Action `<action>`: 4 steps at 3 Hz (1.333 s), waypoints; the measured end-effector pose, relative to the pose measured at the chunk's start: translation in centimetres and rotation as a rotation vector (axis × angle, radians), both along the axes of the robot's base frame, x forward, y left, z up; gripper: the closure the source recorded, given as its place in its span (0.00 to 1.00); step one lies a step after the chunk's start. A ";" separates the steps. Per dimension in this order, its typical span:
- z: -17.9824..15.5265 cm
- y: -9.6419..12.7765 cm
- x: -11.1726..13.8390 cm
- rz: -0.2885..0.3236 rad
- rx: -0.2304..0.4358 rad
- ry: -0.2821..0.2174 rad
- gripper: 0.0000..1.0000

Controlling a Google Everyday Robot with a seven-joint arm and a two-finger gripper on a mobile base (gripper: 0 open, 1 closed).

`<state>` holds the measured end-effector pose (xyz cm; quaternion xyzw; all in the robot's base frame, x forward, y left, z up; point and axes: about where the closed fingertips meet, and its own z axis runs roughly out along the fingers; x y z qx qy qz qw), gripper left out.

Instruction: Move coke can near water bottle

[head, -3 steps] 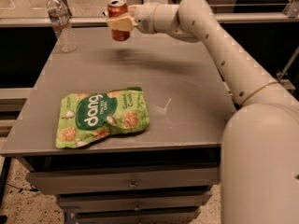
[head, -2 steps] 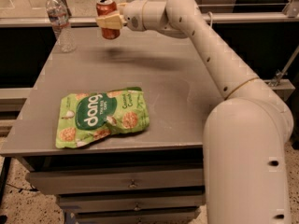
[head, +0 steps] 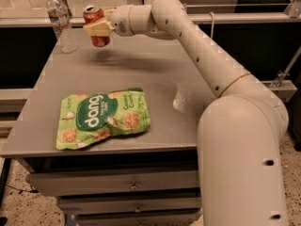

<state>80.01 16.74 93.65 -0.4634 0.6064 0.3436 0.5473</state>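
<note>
Gripper [head: 97,28] clamped on coke can [head: 99,40], carried left, nearer water bottle [head: 60,21], above table [head: 141,72]

Soft overhead light, faint shadow on the table [head: 155,74] beneath the gripper fingers [head: 98,28].

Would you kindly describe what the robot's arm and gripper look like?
The arm is matte cream-white, built of thick rounded tubular segments with small dark screw holes and a thin tan band at one joint; no loose cables show. The gripper, at the coke can above the far-left of the table, has flat pale-tan fingers.
</note>
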 end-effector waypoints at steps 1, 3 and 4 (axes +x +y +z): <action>-1.7 3.8 0.0 0.030 -0.035 -0.002 1.00; -2.8 5.3 0.6 0.021 -0.055 0.007 0.84; -3.3 5.2 1.6 -0.003 -0.065 0.008 0.59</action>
